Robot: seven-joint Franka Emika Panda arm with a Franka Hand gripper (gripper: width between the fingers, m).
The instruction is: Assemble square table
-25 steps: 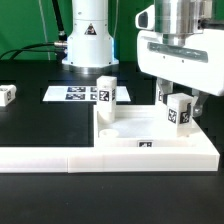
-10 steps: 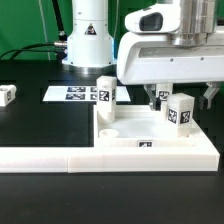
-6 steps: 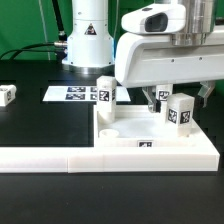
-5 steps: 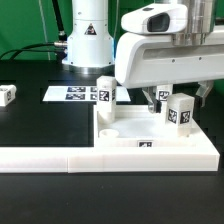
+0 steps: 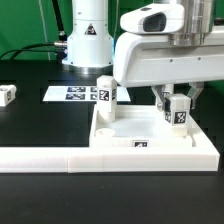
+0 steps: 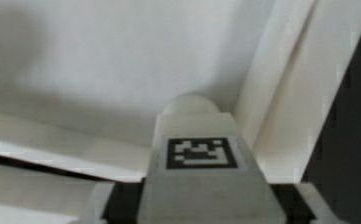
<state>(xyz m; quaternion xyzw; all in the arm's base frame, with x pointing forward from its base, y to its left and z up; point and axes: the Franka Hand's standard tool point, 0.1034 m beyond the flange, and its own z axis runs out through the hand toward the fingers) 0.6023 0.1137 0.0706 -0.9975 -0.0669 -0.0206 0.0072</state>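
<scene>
A black tabletop (image 5: pixel 40 125) fills the scene, with the arm's white base column standing at the back. The gripper (image 5: pixel 178 105) hangs low over the exterior view's right side, its two grey fingers (image 5: pixel 165 101) closed against the sides of a white tagged leg (image 5: pixel 179 109), which stands upright between them. In the wrist view the same leg (image 6: pixel 198 140) rises toward the camera, its black-and-white tag facing up, over the pale floor of the slab and close to the raised rim in a corner; whether its foot is seated in a socket cannot be told. The square table slab (image 5: pixel 150 140) lies flat under the gripper, with a small marker tag on its front edge. A second leg (image 5: pixel 105 94) stands upright at the slab's corner toward the exterior view's left, and a round socket (image 5: pixel 107 129) shows open just in front of it. The long white L-shaped barrier (image 5: pixel 60 158) runs along the front, touching the slab. Behind the slab, the marker board (image 5: pixel 72 94) lies flat on the table. A third leg (image 5: pixel 8 95) lies well apart, at the exterior view's left edge.
</scene>
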